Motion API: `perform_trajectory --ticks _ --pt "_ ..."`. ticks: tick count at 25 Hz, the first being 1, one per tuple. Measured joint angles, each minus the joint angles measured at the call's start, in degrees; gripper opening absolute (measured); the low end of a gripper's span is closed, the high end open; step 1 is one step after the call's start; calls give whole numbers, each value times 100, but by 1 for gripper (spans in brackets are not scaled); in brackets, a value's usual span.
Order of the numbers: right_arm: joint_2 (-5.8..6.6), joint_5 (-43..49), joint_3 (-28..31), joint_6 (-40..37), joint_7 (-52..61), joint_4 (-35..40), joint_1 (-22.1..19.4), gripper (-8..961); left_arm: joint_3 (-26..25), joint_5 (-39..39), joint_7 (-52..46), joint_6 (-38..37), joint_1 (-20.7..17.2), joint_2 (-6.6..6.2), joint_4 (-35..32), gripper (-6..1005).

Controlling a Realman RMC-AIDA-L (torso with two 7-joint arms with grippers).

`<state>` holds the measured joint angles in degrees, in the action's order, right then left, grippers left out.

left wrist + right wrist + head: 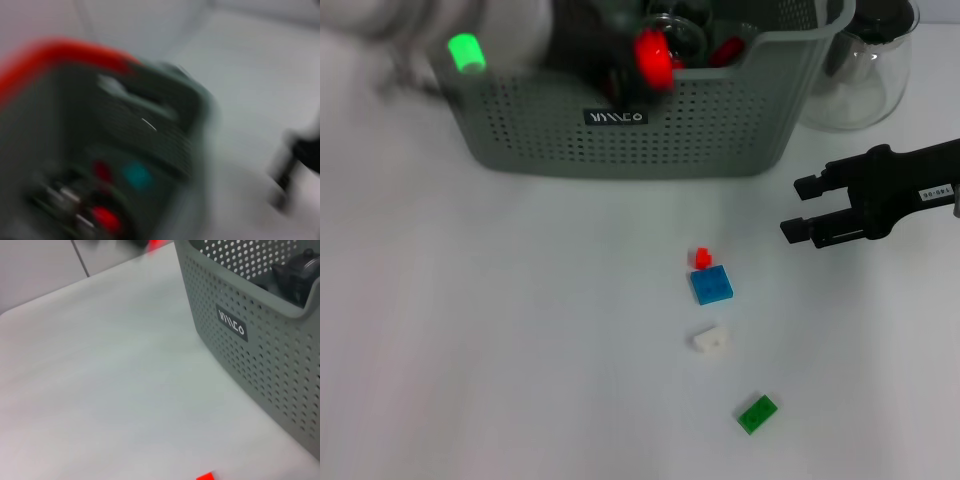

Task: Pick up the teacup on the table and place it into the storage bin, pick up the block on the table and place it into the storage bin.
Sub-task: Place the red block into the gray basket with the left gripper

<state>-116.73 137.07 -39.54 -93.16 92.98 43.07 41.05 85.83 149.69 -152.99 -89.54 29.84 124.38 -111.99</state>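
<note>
One bin (650, 140), grey-green w/ holes in sides, black label facing front, at back of table (480, 360). Left arm over bin, all blur; can't tell if left gripper (655, 55) open or shut, or what's in it. Something clear & round by it inside bin, maybe the cup, too blurry to say. Red bits in there too.

Four blocks on table, in front of bin, in a loose line going toward the robot:
- 1 red block (702, 257), tiny, closest to bin.
- 1 blue block (711, 285), flat, touching or just beside red one.
- 1 white block (711, 340), small, near blue one.
- 1 green block (757, 413), flat, nearest the robot.

Right gripper (802, 208) low over table, right of blocks & apart from them. Two black fingers (820, 182) w/ a gap between, nothing in them.

One glass pot (865, 70) w/ dark lid, right of bin at the back.

Right wrist view: bin side w/ label, bare table, bit of red block at edge.
</note>
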Motion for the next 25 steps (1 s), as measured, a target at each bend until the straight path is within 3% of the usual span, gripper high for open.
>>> perform_trajectory --ticks 3,8,12,16,20,25 --pt "-1 0 5 25 4 0 9 732 -767 3 226 293 442 -13 206 405" --pt "4 0 23 30 23 0 14 732 -1300 130 474 869 1169 -36 1098 407" --pt "9 1 26 62 40 0 29 733 -1533 496 510 1594 1822 -121 2470 408" --pt "-8 3 24 145 41 0 47 733 -1741 587 509 2387 2493 -351 4306 409" --pt "-28 4 12 181 43 0 68 733 -1992 600 480 2952 3018 -537 5725 410" --pt "-32 4 -2 234 44 0 101 732 -2092 613 506 3333 3233 -587 6530 411"
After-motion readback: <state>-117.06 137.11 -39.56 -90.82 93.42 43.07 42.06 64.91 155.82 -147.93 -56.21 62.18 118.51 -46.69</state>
